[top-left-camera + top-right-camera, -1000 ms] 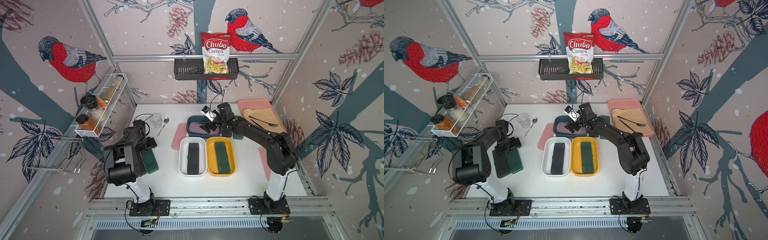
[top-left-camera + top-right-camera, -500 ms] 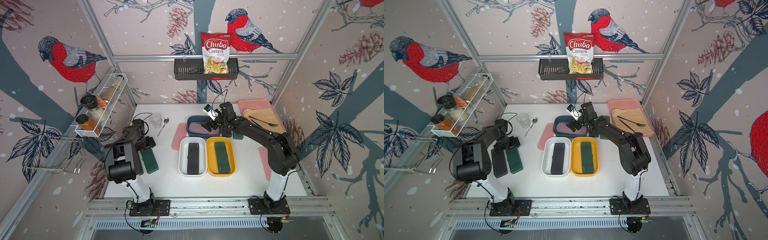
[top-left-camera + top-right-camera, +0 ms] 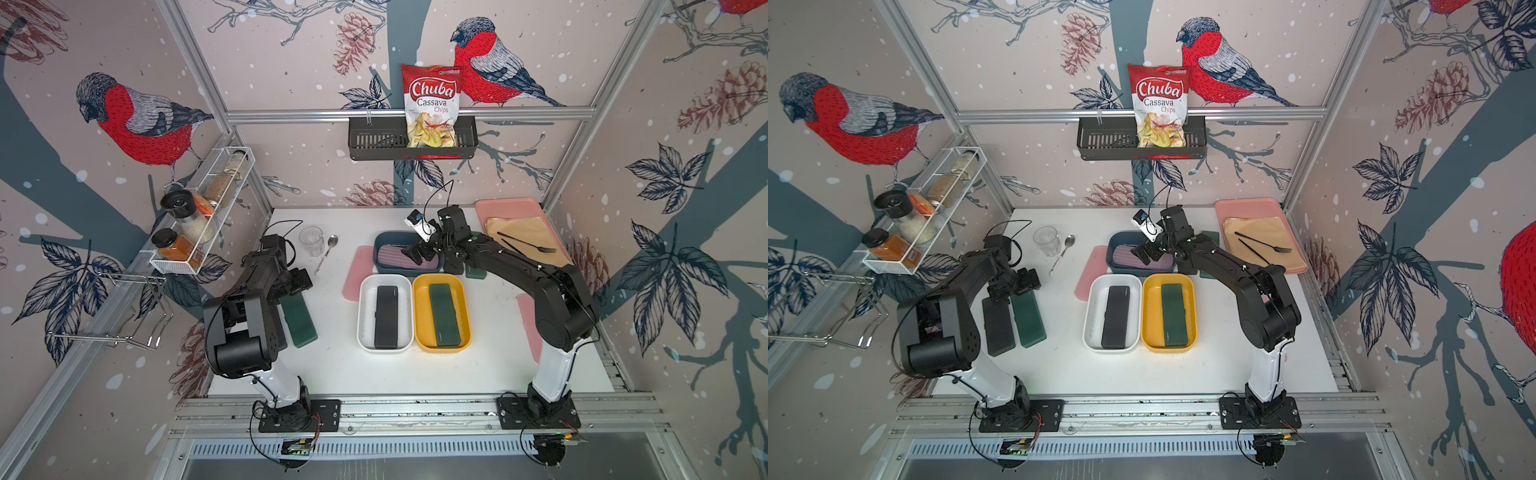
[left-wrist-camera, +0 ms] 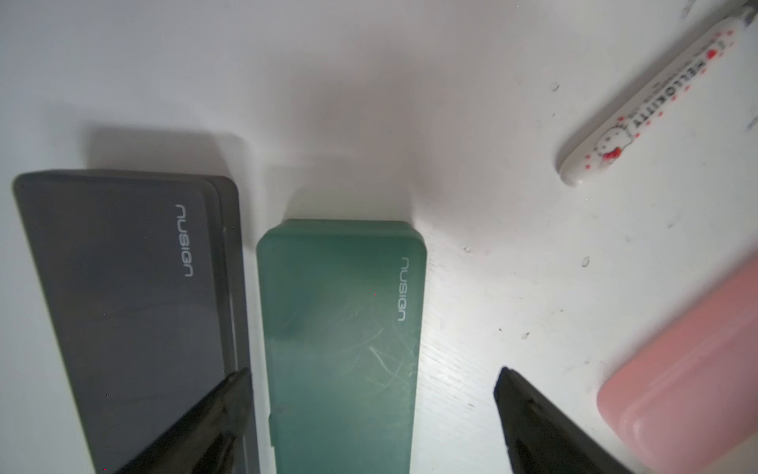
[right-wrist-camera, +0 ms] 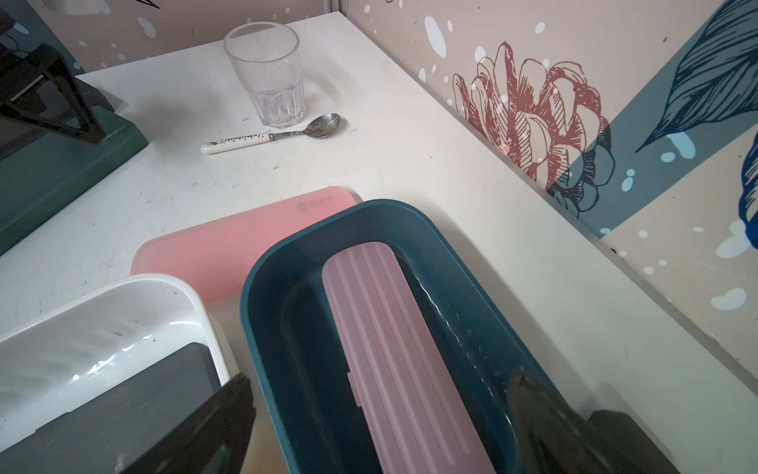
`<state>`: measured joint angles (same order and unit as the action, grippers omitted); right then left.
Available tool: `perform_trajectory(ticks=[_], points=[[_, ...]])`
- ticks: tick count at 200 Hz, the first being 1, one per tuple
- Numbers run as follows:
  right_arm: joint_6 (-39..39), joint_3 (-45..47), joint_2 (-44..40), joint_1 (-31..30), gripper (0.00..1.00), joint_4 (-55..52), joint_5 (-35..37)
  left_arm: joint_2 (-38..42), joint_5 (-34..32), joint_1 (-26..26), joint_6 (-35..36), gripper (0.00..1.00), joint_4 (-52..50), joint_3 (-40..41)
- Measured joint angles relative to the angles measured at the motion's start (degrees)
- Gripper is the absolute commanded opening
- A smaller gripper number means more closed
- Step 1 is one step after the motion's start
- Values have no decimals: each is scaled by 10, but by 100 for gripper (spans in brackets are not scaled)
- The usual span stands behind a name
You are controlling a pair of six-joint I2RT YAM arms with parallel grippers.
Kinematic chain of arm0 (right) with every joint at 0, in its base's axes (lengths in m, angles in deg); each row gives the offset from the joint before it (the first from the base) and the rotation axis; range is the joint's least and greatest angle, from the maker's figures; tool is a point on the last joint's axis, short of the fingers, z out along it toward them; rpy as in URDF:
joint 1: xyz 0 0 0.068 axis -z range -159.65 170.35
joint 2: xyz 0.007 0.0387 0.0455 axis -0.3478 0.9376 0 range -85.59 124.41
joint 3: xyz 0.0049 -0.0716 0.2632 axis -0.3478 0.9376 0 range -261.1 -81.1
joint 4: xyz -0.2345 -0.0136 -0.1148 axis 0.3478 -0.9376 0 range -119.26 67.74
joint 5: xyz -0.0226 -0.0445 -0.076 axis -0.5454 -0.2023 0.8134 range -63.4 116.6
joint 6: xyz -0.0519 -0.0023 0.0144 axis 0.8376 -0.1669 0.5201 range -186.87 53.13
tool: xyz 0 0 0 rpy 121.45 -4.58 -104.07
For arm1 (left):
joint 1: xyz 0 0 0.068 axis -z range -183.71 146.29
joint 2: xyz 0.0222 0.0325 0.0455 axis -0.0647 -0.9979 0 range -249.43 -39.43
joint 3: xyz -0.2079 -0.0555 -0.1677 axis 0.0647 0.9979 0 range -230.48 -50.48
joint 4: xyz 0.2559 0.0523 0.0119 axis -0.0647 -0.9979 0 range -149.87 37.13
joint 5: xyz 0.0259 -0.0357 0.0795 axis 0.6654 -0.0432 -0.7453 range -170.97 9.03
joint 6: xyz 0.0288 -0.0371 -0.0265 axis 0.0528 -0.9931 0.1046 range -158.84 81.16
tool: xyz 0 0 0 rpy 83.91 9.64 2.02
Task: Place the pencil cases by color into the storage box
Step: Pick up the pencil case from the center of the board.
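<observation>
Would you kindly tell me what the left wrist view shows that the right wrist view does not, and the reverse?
Only the left wrist view shows the face of the loose black pencil case, lying beside the green pencil case. Only the right wrist view shows the glass, the blue tub holding a ribbed pink case, and the white tub holding another black case. Both show that green case, the spoon and the smooth pink case.

Bare table [image 3: 332, 332] between green case [image 3: 297, 320] and white tub [image 3: 362, 328]; glass [image 3: 311, 241], spoon [image 3: 326, 251] beyond
</observation>
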<state>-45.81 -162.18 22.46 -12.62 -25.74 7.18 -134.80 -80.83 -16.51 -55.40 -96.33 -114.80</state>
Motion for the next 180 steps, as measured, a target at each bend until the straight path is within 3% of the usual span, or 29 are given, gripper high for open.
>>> perform_trajectory(ticks=[180], points=[[0,23,-19,-1,100,-5,8,-54,-3,0,-15,93,44,38]])
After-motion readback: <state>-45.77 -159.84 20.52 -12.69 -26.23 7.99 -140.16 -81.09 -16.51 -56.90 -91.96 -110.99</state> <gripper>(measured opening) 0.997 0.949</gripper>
